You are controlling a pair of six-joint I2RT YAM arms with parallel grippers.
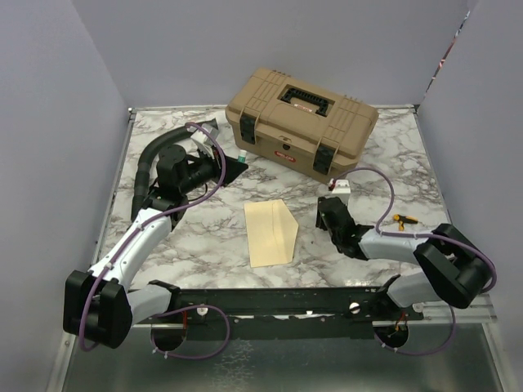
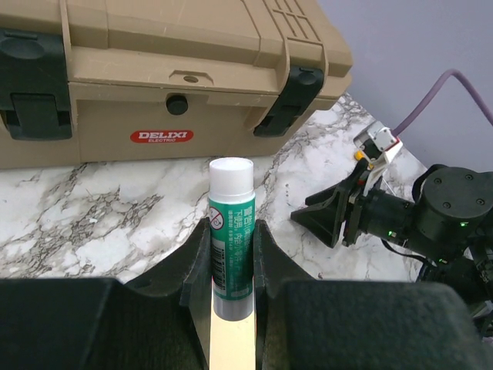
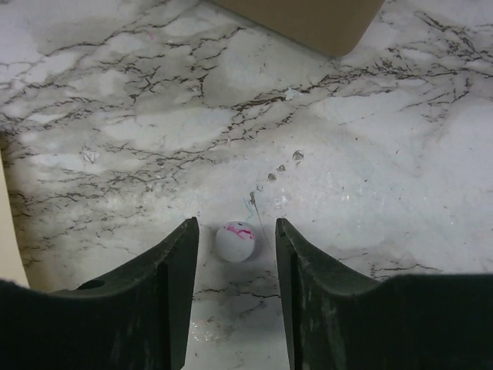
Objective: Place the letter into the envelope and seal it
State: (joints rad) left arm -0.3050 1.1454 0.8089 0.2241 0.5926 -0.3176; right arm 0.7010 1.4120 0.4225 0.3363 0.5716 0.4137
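Note:
The pale yellow envelope [image 1: 268,234] lies flat mid-table, its triangular flap open to the right; its edge shows at the left of the right wrist view [image 3: 5,231]. No separate letter shows. My left gripper [image 1: 235,166] is raised near the toolbox, shut on a green glue stick [image 2: 231,235] with a white end; the stick also shows in the top view [image 1: 243,155]. My right gripper [image 1: 330,212] is open, low over the table right of the flap. A small white round piece with pink marks [image 3: 235,240] sits between its fingers [image 3: 173,277], untouched.
A tan toolbox [image 1: 301,121] with black latches stands closed at the back, close in front of my left gripper [image 2: 231,227]. Its corner shows in the right wrist view [image 3: 308,19]. A small yellow and black object [image 1: 403,219] lies by the right arm. Grey walls enclose the marble table [image 1: 163,245].

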